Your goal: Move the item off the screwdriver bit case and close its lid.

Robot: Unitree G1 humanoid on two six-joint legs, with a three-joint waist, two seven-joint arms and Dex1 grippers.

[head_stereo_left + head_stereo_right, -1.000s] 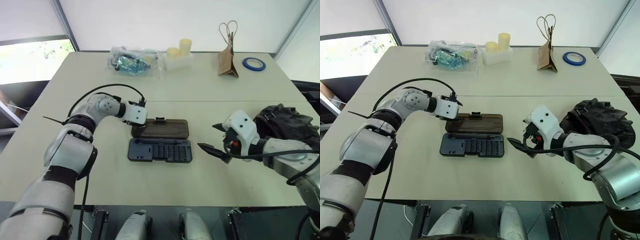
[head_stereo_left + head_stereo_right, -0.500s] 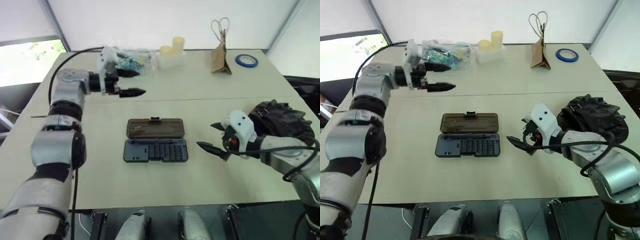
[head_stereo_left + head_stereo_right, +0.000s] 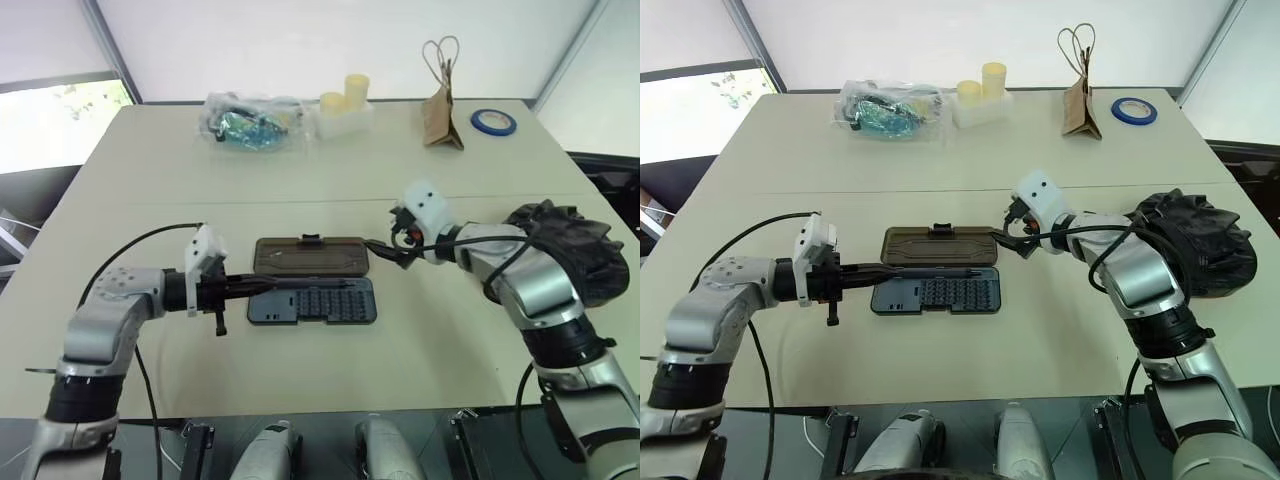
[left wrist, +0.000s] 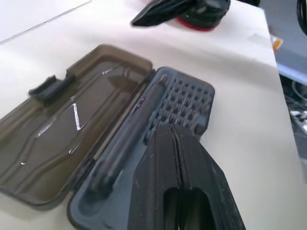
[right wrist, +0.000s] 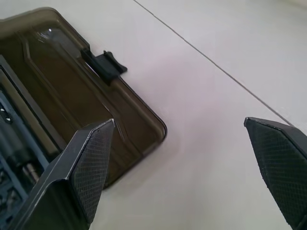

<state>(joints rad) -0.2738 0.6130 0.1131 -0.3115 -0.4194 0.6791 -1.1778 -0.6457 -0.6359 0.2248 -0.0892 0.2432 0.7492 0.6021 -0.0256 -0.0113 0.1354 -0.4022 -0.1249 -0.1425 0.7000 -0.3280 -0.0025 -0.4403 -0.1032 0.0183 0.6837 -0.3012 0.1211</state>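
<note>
case (image 3: 312, 283) lay open mid-surface, mitt (image 3: 570, 250) already off | left gripper (image 3: 262, 286) fingers pressed together at tray's left end; right gripper (image 3: 385, 252) fingers spread by lid (image 3: 311, 256) corner | risk: lifting one corner could skid the case

Lab: plain table (image 3: 150, 230) (tape roll (image 3: 494, 122))

A pale beige table (image 3: 420, 340), crossed by a thin seam, is set before a plain white wall (image 3: 300, 40). A bright window (image 3: 50, 125) is seen at the left; dark floor (image 3: 1260, 165) is visible at the right.
</note>
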